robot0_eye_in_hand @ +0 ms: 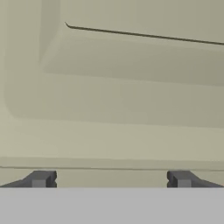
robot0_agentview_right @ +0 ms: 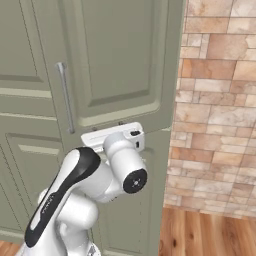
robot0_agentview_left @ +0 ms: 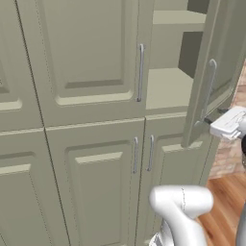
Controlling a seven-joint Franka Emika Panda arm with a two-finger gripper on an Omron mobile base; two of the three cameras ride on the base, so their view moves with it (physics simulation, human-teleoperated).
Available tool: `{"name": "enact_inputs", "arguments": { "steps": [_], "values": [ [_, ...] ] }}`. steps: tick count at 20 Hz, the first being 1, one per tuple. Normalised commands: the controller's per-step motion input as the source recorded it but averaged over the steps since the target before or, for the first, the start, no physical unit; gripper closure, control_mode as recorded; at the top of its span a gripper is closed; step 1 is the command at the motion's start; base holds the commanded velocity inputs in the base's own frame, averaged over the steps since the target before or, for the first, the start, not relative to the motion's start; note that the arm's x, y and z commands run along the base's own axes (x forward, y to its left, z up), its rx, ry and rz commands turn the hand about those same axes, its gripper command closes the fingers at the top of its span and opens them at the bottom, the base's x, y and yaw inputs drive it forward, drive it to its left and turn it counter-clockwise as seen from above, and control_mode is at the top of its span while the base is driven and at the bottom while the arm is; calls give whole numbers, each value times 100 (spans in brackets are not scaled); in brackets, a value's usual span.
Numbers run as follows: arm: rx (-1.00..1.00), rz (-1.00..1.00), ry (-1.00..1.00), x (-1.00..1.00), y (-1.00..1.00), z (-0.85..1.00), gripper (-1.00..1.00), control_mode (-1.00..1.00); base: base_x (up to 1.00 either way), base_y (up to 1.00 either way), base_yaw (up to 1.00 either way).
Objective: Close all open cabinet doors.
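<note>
Open upper cabinet door [robot0_agentview_left: 217, 72]: sage grey-green, recessed centre panel, long vertical silver bar handle [robot0_agentview_left: 209, 89]. It stood swung out from the cabinet front, directly ahead of the hand [robot0_eye_in_hand: 111, 179] and very close to it; its lower edge lay level with the fingertips in the hand view. In the right base view the same door faced the camera, with the hand at its bottom rail, to the right of the handle's lower end. Contact could not be told.

Hand: white body, two small dark fingertips [robot0_eye_in_hand: 41, 179] set wide apart, nothing between them.

Cabinet interior: pale shelves [robot0_agentview_left: 168, 89] exposed behind the open door, to the far side of the hand in the left base view.

Closed upper door [robot0_agentview_left: 86, 53]: flush, with its own vertical handle, beside the opening and well away from the hand.

Lower doors [robot0_agentview_left: 98, 182]: two, closed, handles side by side at the meeting edge, below the hand's level.

Brick wall [robot0_agentview_right: 220, 110]: tan and orange, just beyond the open door's edge.

Wooden floor [robot0_agentview_right: 210, 235]: below the hand.
</note>
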Motion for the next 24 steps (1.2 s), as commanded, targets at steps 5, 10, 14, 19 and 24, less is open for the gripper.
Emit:
{"name": "enact_inputs", "arguments": {
  "steps": [5, 10, 14, 19, 24],
  "values": [
    [0, -12, 0, 18, 29, -1, -100, -100, 0, 0, 0],
    [0, -13, 0, 18, 26, 0, -100, -100, 0, 0, 0],
    [0, -12, 0, 20, 22, 0, -100, -100, 0, 0, 0],
    [0, -11, 0, 16, 16, 0, -100, -100, 0, 0, 0],
    [0, -11, 0, 19, 17, 0, -100, -100, 0, 0, 0]
  ]
}}
